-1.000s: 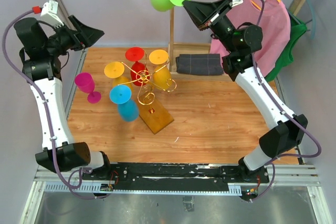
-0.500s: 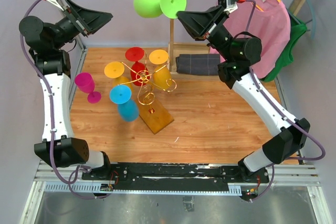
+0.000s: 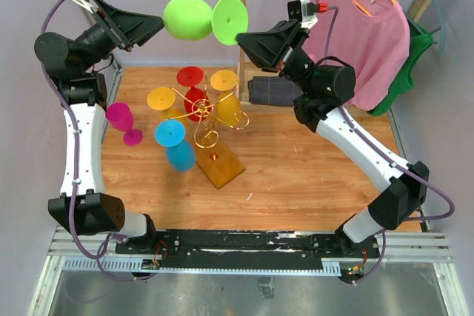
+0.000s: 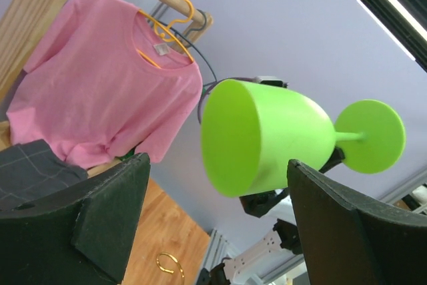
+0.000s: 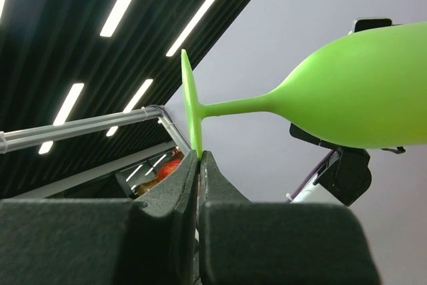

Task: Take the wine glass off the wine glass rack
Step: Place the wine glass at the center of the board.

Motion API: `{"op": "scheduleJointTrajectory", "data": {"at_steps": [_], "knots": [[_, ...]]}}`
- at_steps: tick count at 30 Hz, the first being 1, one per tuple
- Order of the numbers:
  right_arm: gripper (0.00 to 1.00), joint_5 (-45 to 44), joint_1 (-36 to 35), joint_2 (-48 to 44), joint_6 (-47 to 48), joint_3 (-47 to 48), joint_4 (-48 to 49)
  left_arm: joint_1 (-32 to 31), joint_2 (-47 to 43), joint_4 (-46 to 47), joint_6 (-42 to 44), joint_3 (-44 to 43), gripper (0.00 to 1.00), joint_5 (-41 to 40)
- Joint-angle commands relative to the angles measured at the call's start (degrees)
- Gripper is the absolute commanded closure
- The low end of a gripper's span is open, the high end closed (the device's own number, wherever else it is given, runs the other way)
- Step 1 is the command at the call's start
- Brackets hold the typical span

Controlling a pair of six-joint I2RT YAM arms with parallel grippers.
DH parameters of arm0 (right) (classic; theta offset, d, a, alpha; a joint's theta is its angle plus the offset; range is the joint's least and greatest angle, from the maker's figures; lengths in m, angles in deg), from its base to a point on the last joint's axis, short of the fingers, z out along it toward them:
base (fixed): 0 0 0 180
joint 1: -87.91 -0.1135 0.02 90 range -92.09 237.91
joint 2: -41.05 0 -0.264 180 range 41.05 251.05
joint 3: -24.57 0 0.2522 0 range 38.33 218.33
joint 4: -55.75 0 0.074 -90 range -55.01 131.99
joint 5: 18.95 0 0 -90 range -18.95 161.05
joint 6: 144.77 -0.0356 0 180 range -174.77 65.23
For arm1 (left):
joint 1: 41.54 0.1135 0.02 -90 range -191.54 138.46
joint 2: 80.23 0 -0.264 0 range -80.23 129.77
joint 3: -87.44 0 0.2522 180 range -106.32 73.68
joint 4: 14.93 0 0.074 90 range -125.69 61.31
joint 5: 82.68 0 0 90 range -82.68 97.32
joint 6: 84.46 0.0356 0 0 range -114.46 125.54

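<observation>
The lime-green plastic wine glass [image 3: 194,18] is off the gold wire rack [image 3: 204,120]. The right claw [image 5: 199,158] pinches its foot. The left claw [image 4: 213,221] stands spread at the bowl; handover remains

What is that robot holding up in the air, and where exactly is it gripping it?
The right end effector pinches the green wine glass by the rim of its round foot. The left end effector holds nothing.

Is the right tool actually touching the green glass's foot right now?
Touching. The right wrist view shows the right tool shut on the rim of the green wine glass, its disc foot wedged between the two fingers.
</observation>
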Motion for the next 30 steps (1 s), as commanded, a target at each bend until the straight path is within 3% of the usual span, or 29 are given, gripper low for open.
{"op": "scheduleJointTrajectory", "data": {"at_steps": [1, 13, 23, 26, 30], "knots": [[0.99, -0.82, -2.02, 1.2, -2.98, -2.14, 9.46, -0.45, -1.38, 11.06, -7.23, 0.73, 0.13, 0.6], [0.99, -1.46, -2.58, 5.83, -7.98, 0.44, 20.26, -0.48, -3.44, 19.69, -13.63, 2.93, 0.22, 1.28], [0.99, -1.93, -2.5, 9.43, -11.65, 2.55, 26.75, -0.48, -3.52, 20.42, -15.09, 3.01, 0.48, 1.4], [0.99, -1.39, -2.52, 10.14, -12.38, 3.36, 27.62, -0.51, -3.6, 20.7, -15.68, 2.99, 0.63, 1.27], [0.99, -0.73, -2.45, 10.62, -12.72, 3.88, 27.74, -0.48, -3.61, 20.75, -16.14, 2.68, 0.7, 1.14]]}}
